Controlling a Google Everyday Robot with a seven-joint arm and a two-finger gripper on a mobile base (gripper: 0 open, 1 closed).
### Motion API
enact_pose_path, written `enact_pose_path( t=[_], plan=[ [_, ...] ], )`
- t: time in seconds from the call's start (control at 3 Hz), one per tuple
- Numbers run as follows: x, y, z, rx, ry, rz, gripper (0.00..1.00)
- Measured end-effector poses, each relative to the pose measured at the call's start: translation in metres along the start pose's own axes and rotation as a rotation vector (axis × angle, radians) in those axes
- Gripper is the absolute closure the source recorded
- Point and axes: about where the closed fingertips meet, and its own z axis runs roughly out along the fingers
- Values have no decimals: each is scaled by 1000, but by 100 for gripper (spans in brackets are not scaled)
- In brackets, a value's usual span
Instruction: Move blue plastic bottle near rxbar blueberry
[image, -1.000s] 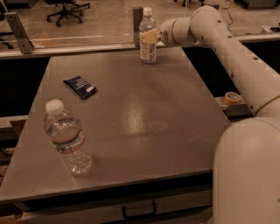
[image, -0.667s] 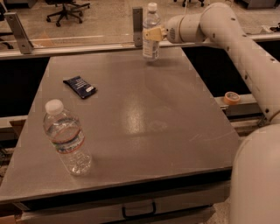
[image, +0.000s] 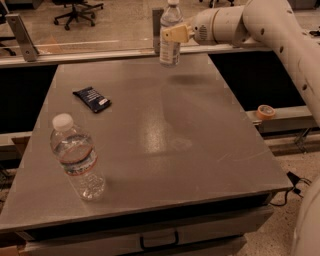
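Note:
The blue plastic bottle (image: 170, 36), slim and clear with a white cap and a pale label, hangs upright in the air above the table's far edge. My gripper (image: 174, 34) is shut on its middle, reaching in from the right. The rxbar blueberry (image: 92, 99), a small flat dark navy wrapper with a white patch, lies on the table's left part, well to the left and nearer than the bottle.
A wider clear bottle with a red-striped label (image: 76, 158) stands at the front left of the grey table (image: 200, 150). A metal rail runs behind the table. A roll of orange tape (image: 265, 111) sits on a ledge at the right.
The gripper has lifted the blue plastic bottle off the table's far edge; it now hangs higher than before.

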Motion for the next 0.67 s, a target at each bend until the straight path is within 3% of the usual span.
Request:
enact_pose_path(
  t=[0.33,0.67],
  plan=[
    [0,0,1,0,0,0,100],
    [-3,53,13,-124,-2,-21,100]
  ],
)
